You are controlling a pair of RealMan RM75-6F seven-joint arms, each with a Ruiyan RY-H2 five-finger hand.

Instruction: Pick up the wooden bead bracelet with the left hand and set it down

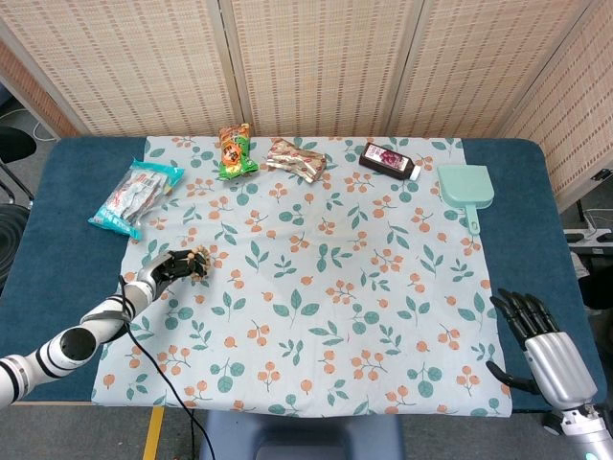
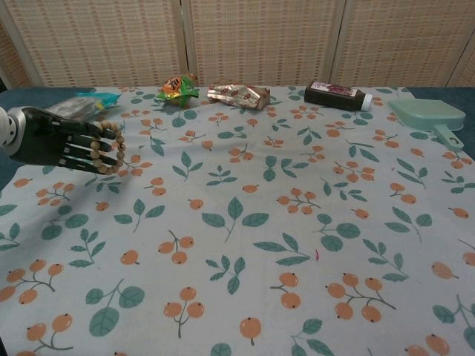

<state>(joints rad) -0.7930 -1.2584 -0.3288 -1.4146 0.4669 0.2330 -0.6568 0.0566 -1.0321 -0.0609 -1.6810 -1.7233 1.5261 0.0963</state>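
The wooden bead bracelet is a loop of tan beads hung around the fingertips of my left hand, which holds it just above the floral cloth at the table's left side. From the head view the same bracelet shows at the tip of the left hand, with the arm reaching in from the lower left. My right hand rests at the table's near right corner, fingers apart and holding nothing.
A blue-white snack pack lies behind the left hand. Along the far edge sit a green snack bag, a brown foil packet, a dark bottle and a mint dustpan.
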